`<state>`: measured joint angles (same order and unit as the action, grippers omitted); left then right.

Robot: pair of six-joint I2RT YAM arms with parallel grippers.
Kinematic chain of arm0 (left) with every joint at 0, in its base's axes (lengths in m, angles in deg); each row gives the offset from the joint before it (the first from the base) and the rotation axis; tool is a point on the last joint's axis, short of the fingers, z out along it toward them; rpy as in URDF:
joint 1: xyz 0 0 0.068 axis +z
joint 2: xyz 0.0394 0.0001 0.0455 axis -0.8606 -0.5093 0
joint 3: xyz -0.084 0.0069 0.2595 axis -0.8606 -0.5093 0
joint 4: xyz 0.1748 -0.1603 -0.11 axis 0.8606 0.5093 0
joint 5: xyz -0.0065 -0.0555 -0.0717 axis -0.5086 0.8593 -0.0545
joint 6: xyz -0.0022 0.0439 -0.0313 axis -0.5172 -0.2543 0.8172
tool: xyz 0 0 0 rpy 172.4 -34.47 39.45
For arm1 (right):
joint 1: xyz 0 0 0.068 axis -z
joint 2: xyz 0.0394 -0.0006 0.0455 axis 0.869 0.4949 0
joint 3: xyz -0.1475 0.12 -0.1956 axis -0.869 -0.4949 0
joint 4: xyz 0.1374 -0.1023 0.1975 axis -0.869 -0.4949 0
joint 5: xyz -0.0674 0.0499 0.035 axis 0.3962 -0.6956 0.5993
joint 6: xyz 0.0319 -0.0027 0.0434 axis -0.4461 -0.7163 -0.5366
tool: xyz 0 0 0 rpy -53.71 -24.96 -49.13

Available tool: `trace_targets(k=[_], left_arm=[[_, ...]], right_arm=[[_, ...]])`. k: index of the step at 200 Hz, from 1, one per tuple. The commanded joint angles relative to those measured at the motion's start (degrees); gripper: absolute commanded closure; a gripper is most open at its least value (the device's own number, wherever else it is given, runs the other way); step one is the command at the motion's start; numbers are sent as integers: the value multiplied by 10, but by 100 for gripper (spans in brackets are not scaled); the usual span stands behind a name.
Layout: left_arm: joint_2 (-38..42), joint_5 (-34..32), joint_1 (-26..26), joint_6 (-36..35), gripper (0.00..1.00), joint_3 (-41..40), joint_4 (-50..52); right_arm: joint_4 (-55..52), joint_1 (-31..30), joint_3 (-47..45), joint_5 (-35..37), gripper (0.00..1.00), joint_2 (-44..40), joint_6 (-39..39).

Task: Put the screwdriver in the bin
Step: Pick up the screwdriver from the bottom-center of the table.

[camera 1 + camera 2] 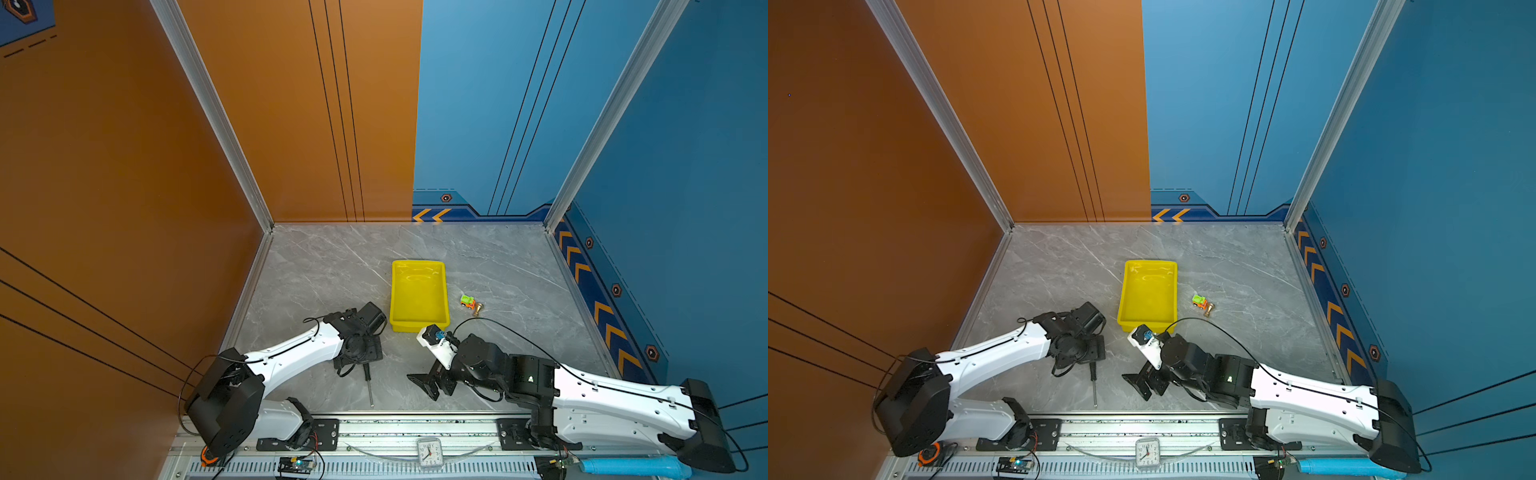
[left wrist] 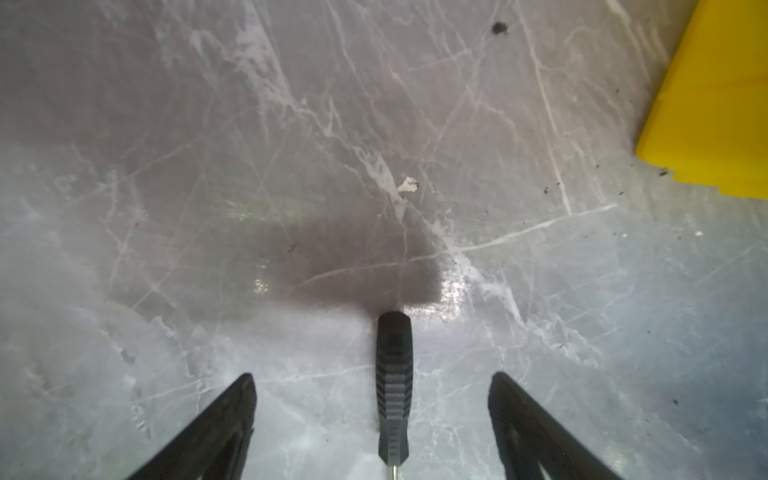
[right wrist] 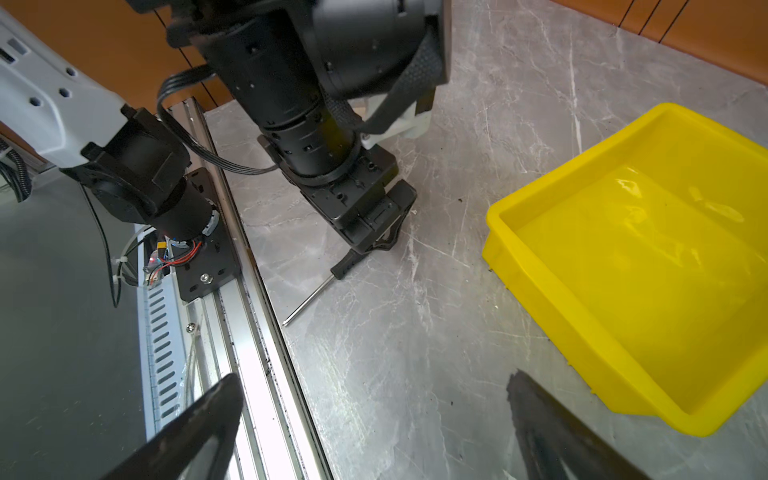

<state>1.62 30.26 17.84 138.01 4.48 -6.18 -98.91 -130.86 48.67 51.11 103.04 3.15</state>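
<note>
Black ribbed handle of screwdriver (image 2: pixel 395 374) flat on marble top (image 1: pixel 332 270), between spread jaws of left gripper (image 2: pixel 372 376), no contact, well short of bin (image 1: pixel 419 326). Risks:
- off-centre pinch rolls handle out on slick top
- handle-end grip lets shaft droop, tip clips bin rim
- right gripper (image 3: pixel 374 378), spread and empty near bin's front corner, may clash on carry

Surface: glossy grey veined stone look, dust specks (image 2: pixel 498 28). Room: orange panels (image 1: pixel 124 166) left, blue panels (image 1: pixel 685 145) right, aluminium posts (image 1: pixel 216 116).

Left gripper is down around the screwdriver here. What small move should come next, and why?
Probably close the left gripper on the screwdriver. Its black handle lies on the table between the open jaws, roughly centred, with neither jaw touching it, and the bin holds nothing yet.
</note>
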Motion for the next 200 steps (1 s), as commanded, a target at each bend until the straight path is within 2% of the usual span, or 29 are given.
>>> trace_targets(k=[1,27,122,200], left_arm=[[-14,0,-11,18,16,-15,-9],[-19,-10,-24,34,25,-17,-12],[-67,-33,-53,54,49,-11,-24],[-85,-41,-61,64,76,-7,-24]], right_arm=[[53,-3,-17,19,0,1,-23],[50,-4,-24,33,0,-2,-34],[42,-3,-55,60,0,-48,-42],[28,2,-60,70,0,-68,-37]])
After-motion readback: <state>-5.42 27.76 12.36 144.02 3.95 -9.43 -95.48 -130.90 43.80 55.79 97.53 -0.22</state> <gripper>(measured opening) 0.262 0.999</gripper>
